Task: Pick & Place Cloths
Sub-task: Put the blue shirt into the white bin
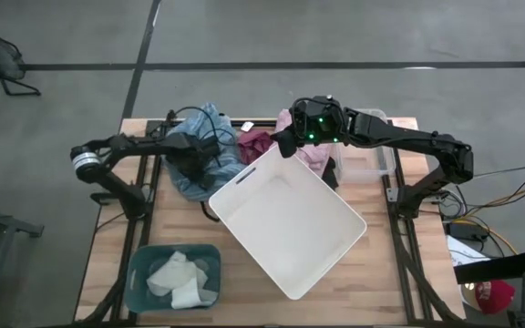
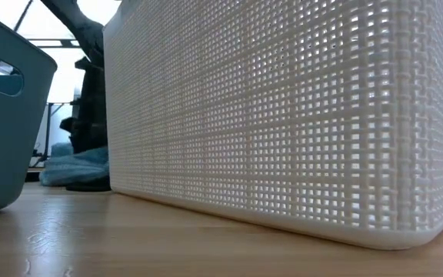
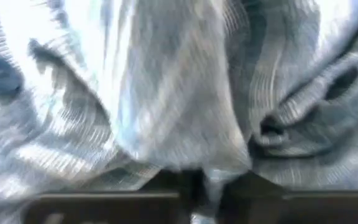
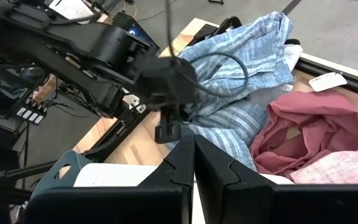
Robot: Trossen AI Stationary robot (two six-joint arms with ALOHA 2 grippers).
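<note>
1. We see the left pincer (image 1: 199,157) pressed down into the large blue striped cloth (image 1: 200,150) at the far left of the wooden tabletop (image 1: 381,273); in the left wrist view the striped fabric (image 3: 166,93) fills the picture and bunches between the dark fingers, so we judge the pincer still closing, not yet clamped on it.
2. We find the right pincer (image 4: 193,155) with its fingers pressed together and nothing between them, above the far corner of the large white perforated plastic basket (image 1: 285,219).
3. Just beside the blue striped cloth lies the small maroon cloth (image 1: 255,142), and next to that the pink cloth (image 1: 310,150), partly under the right arm; a white tag (image 4: 328,81) lies on the tabletop near the maroon fabric (image 4: 309,124).
4. We note a thin black cable (image 4: 229,68) looping over the striped cloth in the right wrist view.
5. A clear plastic box (image 1: 372,155) sits at the far right under the right arm.
6. At the near left stands a teal plastic bin (image 1: 139,273) holding a cream-white cloth (image 1: 179,278).
</note>
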